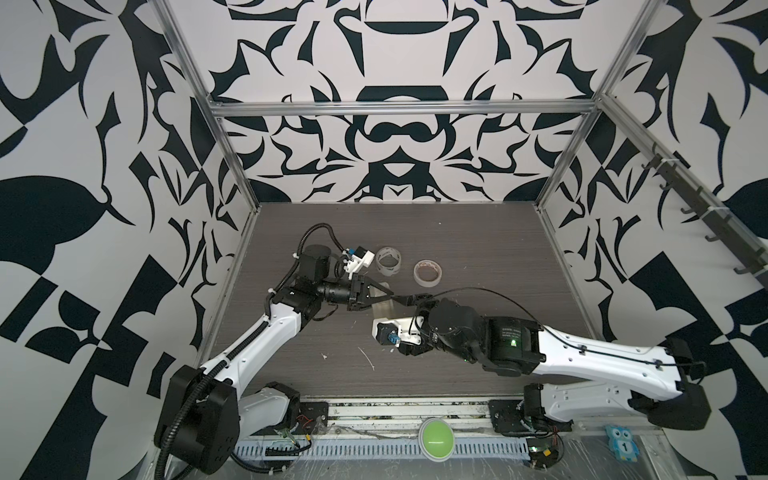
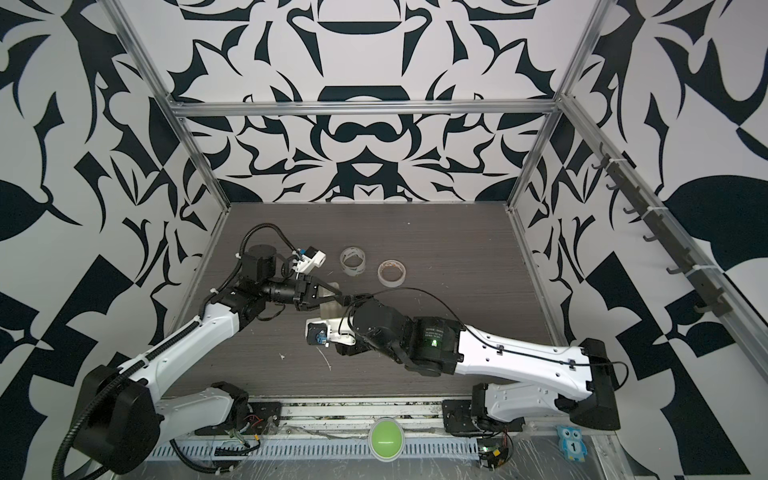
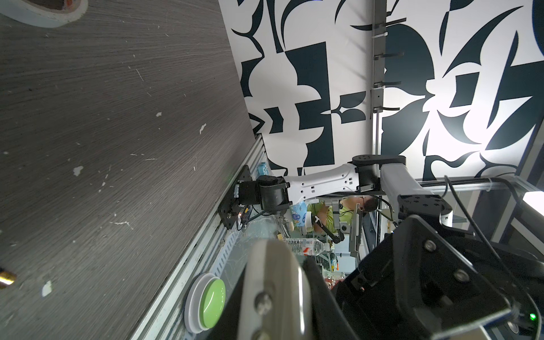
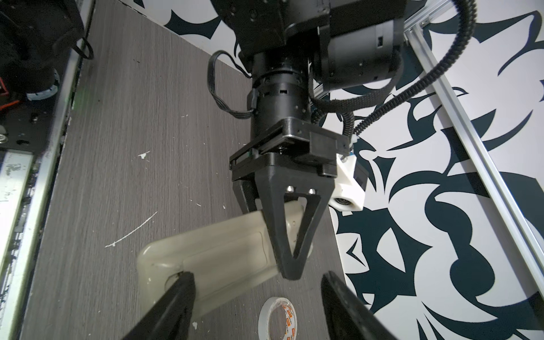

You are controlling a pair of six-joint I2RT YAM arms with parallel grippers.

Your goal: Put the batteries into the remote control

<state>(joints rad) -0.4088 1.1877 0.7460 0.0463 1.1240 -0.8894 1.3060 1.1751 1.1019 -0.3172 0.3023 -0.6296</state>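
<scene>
Step in hand: cover removal. The left gripper pinches the slim off-white plastic remote control at 6 o'clock of the clear tape roll. The right gripper is spread, one finger at the cover notch. Next move, as judged: slide the cover off.

Remote: slim, pale cream, rear face up, cover outline visible, seems closed. Near table centre, long axis about 12-to-6 o'clock. 12 o'clock end pinched by left gripper.
Battery: only gold end visible, on table.
</scene>
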